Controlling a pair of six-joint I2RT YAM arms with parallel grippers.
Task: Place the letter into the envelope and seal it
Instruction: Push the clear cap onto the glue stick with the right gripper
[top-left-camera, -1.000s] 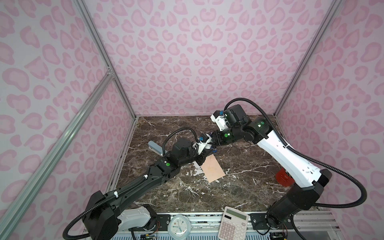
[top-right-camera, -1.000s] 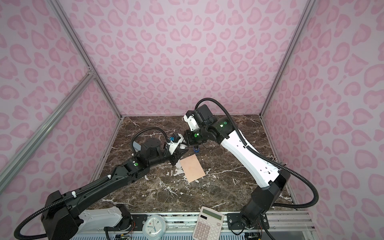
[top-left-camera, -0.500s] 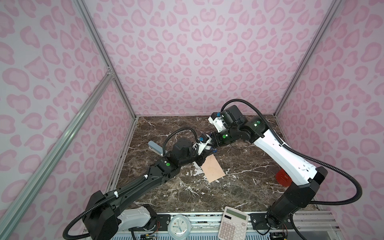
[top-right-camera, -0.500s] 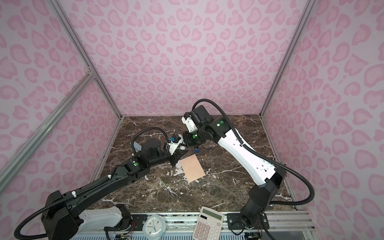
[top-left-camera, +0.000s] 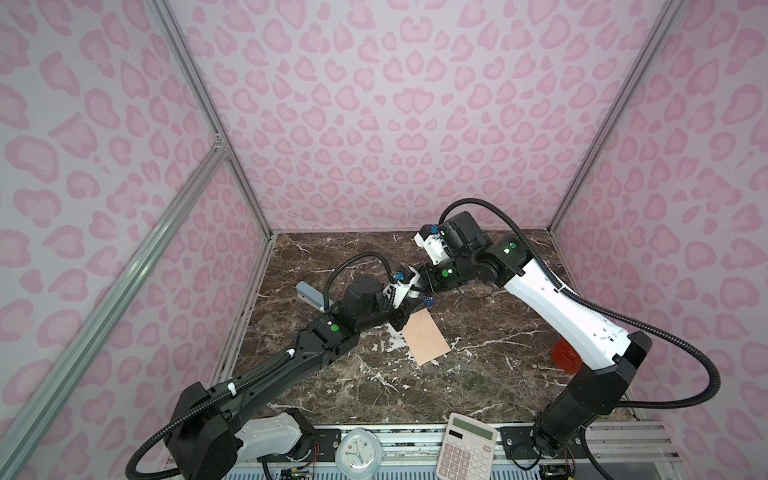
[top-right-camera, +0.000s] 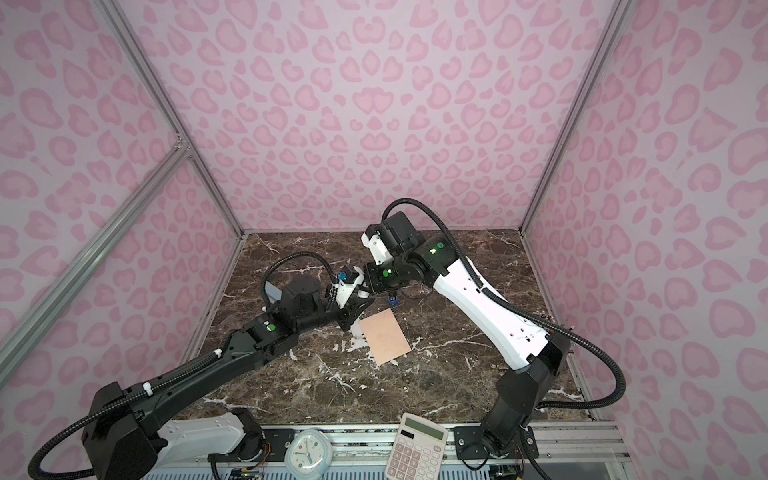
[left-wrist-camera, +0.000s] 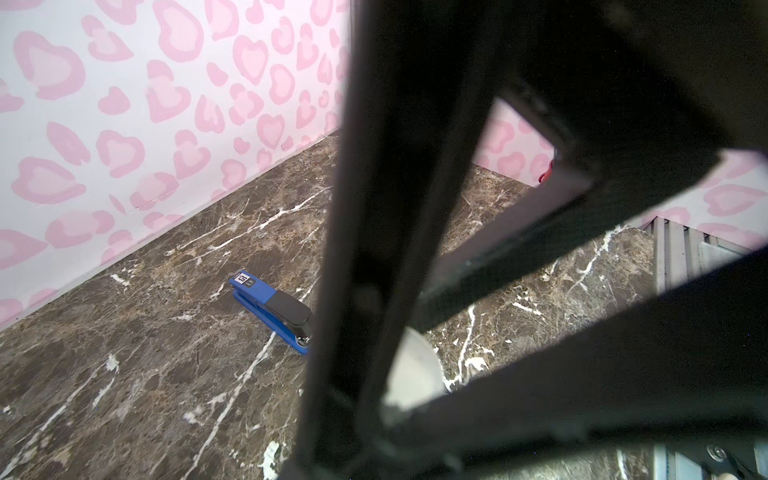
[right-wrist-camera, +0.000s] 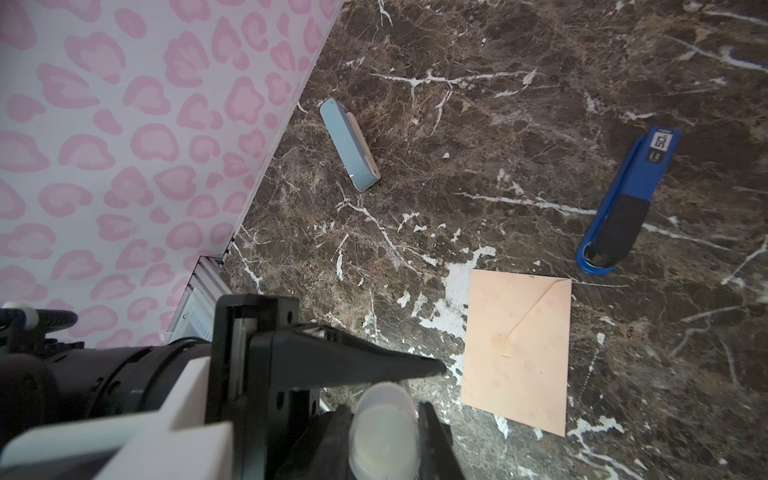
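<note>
For the left gripper (top-right-camera: 356, 311) it cannot be told whether the jaws are open or closed; one black finger is seen close beside a white tube (right-wrist-camera: 382, 428), probably glue. This tube is clamped by the right gripper (right-wrist-camera: 384, 457). Just below both grippers the envelope (right-wrist-camera: 519, 345) lies flat on the table (top-left-camera: 478, 374), its flap folded down. The letter is seen nowhere and is judged to be inside. Only the sealing seems left to be finished.

Stapler (right-wrist-camera: 619, 195) just beside envelope (right-wrist-camera: 519, 345)
</note>
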